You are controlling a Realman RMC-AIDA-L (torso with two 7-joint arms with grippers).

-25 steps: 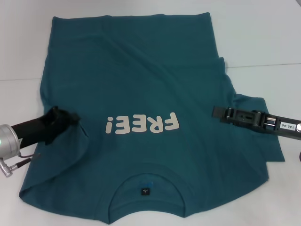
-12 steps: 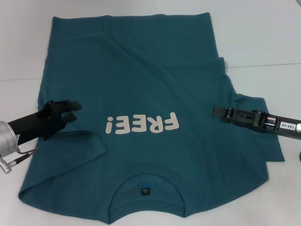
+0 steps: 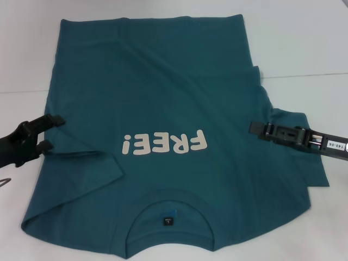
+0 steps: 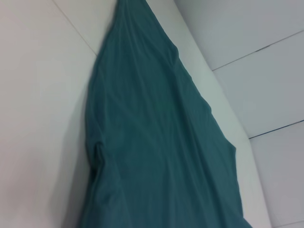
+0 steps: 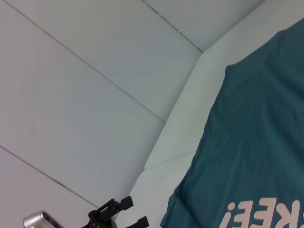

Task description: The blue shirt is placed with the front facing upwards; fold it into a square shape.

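Blue shirt lies spread on the white desk in your head view, front up, the off-white "FREE!" lettering reading upside down to you and the collar with its small dark neck label at the near edge. Its left sleeve is folded inward over the body, leaving a diagonal crease by the near left corner. Your left gripper sits at the shirt's left edge, fingers spread apart and holding nothing. Your right gripper reaches in from the right, well above the right sleeve area; you cannot tell from here whether its fingers are parted or closed. In your left wrist view you see only a long stretch of plain teal cloth of the blue shirt on the desk. In your right wrist view the blue shirt fills one side with part of the lettering showing, and the left gripper appears farther off with its fingers apart, just beside the shirt's edge.
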